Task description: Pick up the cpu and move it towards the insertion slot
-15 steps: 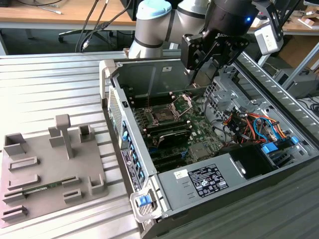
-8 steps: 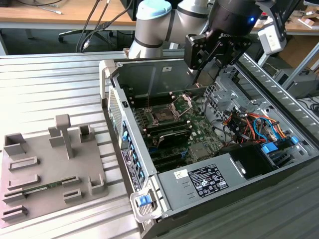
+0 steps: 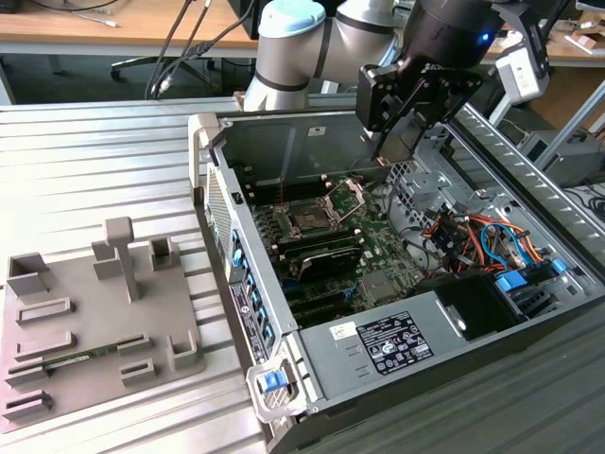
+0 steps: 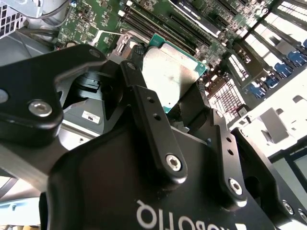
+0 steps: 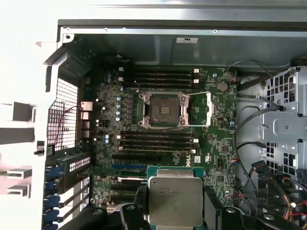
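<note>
An open dark metal computer case [image 3: 529, 378] lies on a ribbed grey metal desk [image 3: 95, 170], its green circuit board [image 5: 216, 124] exposed. At the exterior view's left rests a grey plastic tray [image 3: 85, 331] with raised holders. Orange and blue cables [image 3: 482, 236] bundle inside the case.

White label [image 3: 389, 342] on metal cover [image 3: 331, 380], print probably illegible

Open air above the insertion slot [image 5: 162, 109]; memory slots [image 5: 158, 140] flank it.
</note>
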### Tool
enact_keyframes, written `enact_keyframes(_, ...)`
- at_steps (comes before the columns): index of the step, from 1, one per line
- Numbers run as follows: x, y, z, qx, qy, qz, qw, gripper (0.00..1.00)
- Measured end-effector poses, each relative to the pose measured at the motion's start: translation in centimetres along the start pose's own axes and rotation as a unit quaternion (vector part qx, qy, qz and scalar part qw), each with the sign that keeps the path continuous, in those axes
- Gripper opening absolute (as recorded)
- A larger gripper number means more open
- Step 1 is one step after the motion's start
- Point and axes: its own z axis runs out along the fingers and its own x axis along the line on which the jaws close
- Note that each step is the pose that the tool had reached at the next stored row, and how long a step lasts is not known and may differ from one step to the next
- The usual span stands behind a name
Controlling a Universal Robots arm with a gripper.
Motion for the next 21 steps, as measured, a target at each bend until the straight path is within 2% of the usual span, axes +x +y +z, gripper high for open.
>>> enact_keyframes(6,-0.72,-0.03,0.00,0.0000,0.0000,0.000,1.00000,0.55)
enact_keyframes(21,-1.97,-0.08,-0.01,0.0000,0.0000,0.000,1.00000,0.55)
